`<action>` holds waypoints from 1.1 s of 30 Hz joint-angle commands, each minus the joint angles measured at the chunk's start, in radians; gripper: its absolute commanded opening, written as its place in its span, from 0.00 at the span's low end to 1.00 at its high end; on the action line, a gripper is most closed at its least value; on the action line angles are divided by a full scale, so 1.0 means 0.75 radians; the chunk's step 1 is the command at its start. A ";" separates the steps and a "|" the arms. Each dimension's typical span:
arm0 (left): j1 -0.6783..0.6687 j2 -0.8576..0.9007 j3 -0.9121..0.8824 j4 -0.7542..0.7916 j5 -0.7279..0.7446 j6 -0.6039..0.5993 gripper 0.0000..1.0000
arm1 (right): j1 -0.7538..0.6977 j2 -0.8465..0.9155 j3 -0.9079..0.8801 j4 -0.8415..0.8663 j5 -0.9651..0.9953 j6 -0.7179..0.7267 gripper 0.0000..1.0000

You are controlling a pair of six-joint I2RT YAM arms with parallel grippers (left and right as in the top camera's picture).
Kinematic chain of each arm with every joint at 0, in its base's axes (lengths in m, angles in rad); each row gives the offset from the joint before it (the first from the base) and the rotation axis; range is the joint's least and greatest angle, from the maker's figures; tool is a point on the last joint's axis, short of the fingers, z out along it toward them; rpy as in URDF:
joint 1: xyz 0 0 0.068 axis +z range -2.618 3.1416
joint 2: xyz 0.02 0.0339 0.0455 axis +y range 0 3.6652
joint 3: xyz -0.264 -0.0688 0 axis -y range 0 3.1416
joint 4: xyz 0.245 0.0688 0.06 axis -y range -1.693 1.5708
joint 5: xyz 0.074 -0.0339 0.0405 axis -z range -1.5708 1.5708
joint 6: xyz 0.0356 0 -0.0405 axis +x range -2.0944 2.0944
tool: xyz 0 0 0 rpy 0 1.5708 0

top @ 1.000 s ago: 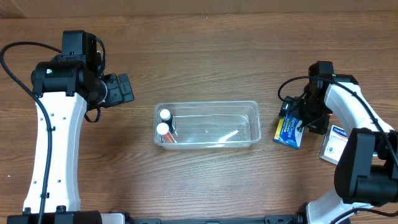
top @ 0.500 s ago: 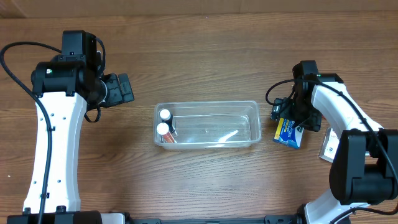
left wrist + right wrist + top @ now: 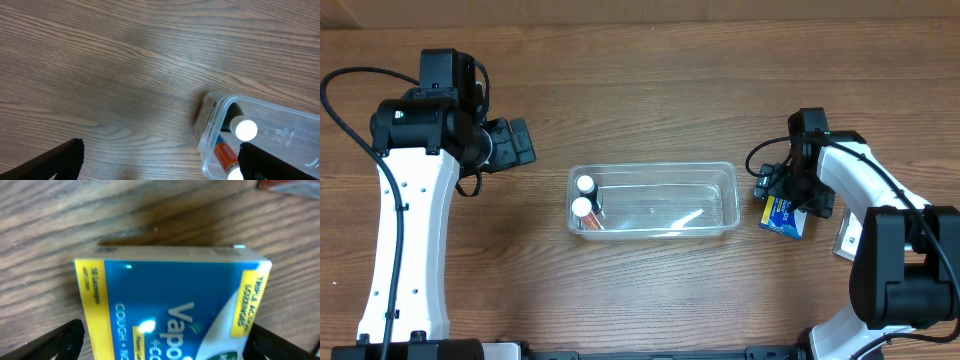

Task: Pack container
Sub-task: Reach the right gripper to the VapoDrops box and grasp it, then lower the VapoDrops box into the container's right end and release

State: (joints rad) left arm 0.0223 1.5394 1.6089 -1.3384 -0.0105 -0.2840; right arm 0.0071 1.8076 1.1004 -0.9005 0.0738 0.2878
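Container (image 3: 653,200) sits mid-frame on the table (image 3: 650,90), with two white-capped bottles (image 3: 582,207) at its left end. I read the right gripper (image 3: 167,342) as spread wide, straddling the blue-and-yellow lozenge box (image 3: 782,214) just right of the container. Left gripper (image 3: 160,162) is wide and empty, upper left.

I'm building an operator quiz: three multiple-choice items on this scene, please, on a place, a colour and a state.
1. The white-capped bottles lie in the container's: A end nearer the left arm; B middle; C end nearer the right arm.
2. The lozenge box is mainly: A red; B blue and yellow; C green.
3. The left gripper is: A shut on a bottle; B shut on the box; C open, empty.
Answers: 1A, both caps sit there; 2B, clear in the right wrist view; 3C, fingers apart over bare table.
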 commanded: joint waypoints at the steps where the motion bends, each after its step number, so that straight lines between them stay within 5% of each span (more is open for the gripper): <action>1: 0.005 -0.004 -0.008 0.005 0.015 0.020 1.00 | -0.004 0.002 -0.047 0.041 -0.012 0.006 0.98; 4: 0.005 -0.004 -0.008 0.005 0.015 0.020 1.00 | -0.004 0.002 -0.048 0.037 -0.012 0.006 0.88; 11: 0.005 -0.004 -0.008 0.005 0.015 0.020 1.00 | -0.004 0.001 0.008 -0.017 -0.011 0.006 0.80; 20: 0.005 -0.004 -0.008 0.006 0.015 0.020 1.00 | 0.135 -0.328 0.545 -0.484 -0.013 -0.004 0.81; 26: 0.005 -0.004 -0.008 0.004 0.015 0.020 1.00 | 0.566 -0.418 0.512 -0.482 -0.045 0.061 0.84; 33: 0.005 -0.004 -0.008 -0.001 0.015 0.020 1.00 | 0.610 -0.289 0.298 -0.305 -0.102 0.071 0.86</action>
State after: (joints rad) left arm 0.0223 1.5394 1.6089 -1.3384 -0.0101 -0.2840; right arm 0.4644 1.5642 1.3647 -1.1576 0.0166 0.3347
